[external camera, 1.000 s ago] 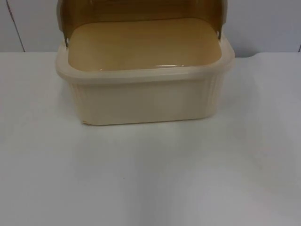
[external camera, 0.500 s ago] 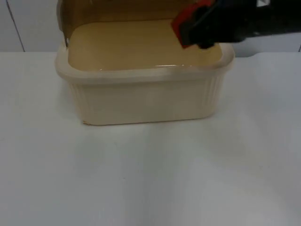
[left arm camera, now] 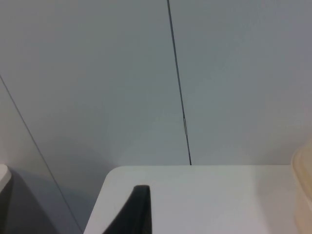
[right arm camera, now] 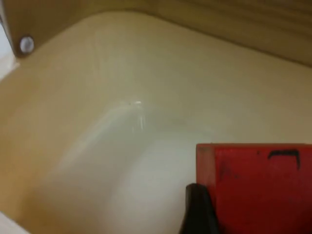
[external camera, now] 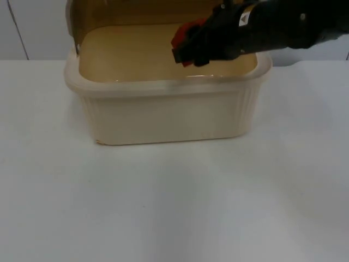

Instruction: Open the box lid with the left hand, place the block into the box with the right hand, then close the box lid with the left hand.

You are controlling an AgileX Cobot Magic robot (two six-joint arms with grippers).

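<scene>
A cream box [external camera: 163,117] stands at the back of the table with its brown lid [external camera: 136,11] swung up behind it. My right gripper [external camera: 188,46] reaches in from the right over the open box and is shut on a red block [external camera: 184,38]. In the right wrist view the red block [right arm camera: 258,187] hangs above the box's pale inner floor [right arm camera: 112,146], with one black fingertip [right arm camera: 197,212] pressed against its side. One black fingertip [left arm camera: 139,214] of the left gripper hangs over the table's corner, facing the grey wall, with the box's edge [left arm camera: 302,195] beside it.
The white table top [external camera: 174,207] stretches bare in front of the box. A grey partition wall [left arm camera: 146,73] closes off the back. The lid's hinge pin [right arm camera: 25,44] sits on the box's inner corner.
My right arm came in from the right with the red block and has moved left and slightly down over the box's opening. The box and lid have not moved.
</scene>
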